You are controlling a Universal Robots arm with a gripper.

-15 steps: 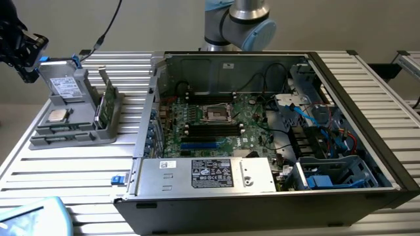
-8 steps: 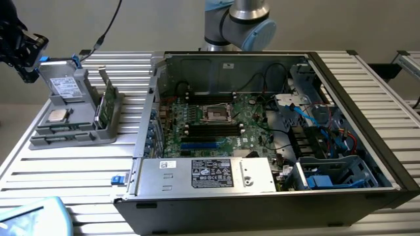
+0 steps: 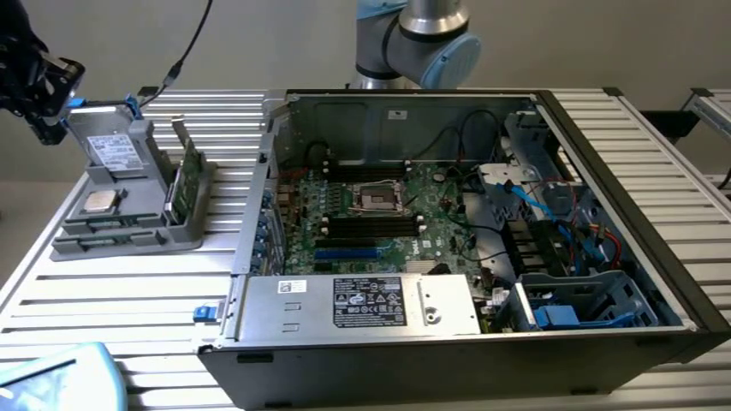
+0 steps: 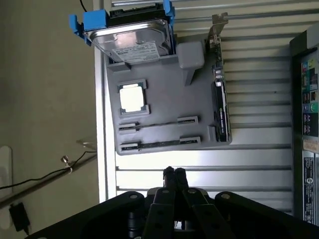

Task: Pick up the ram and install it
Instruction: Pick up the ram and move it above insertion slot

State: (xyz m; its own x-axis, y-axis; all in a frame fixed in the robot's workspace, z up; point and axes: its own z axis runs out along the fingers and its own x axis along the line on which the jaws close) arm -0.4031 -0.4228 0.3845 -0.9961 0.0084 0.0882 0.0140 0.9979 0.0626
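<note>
Soft even light; bright glare on slatted table (image 4: pixel 199 167), dim computer case (image 3: pixel 342 128).

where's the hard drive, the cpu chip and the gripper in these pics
hard drive (image 4: pixel 133 44), wrist view, on its labelled metal face
cpu chip (image 4: pixel 132 98), wrist view, middle of its silver lid
gripper (image 4: pixel 174 174), wrist view, where the shut fingertips meet

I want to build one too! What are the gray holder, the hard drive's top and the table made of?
The gray holder looks like matte plastic: dull, even gray, with moulded slots. The hard drive has a top that looks like bare metal: shiny and reflective, with a white label on it. The table seems to be metal, perhaps aluminium: pale ribbed slats with a soft sheen.
</note>
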